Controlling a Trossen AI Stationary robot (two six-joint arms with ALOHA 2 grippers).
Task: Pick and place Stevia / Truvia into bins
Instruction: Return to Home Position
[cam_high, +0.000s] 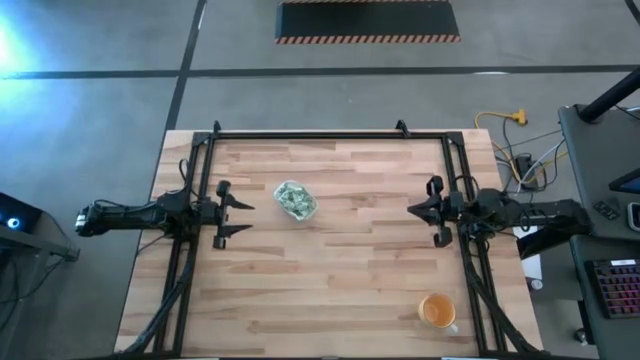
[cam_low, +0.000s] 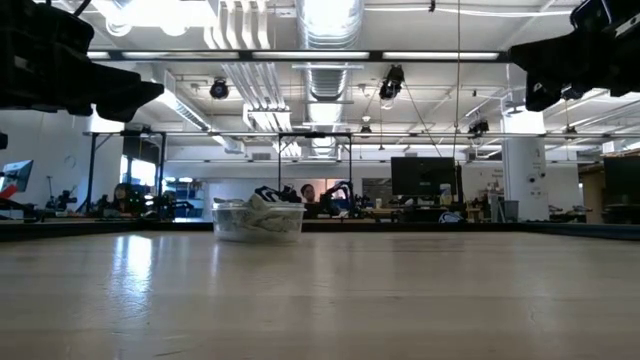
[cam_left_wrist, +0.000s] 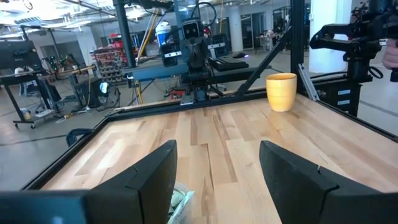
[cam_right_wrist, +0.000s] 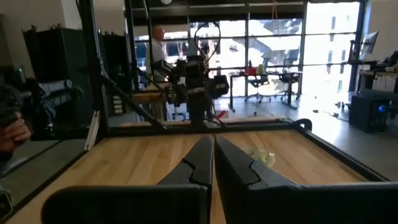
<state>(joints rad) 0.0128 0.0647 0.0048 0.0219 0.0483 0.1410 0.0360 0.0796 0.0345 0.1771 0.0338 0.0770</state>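
Retract the half-open, empty left pincer (cam_high: 245, 218) level, away from the small clear plastic tub (cam_high: 278, 197); the right pincer (cam_high: 412, 209), closed and empty, waits opposite.

No writing, brand or number could be read anywhere. The packets (cam_high: 295, 201) in the tub (cam_high: 311, 211) were too small to read. The only marking was an orange-and-black striped border on a dark floor mat (cam_high: 367, 20) at twelve o'clock.
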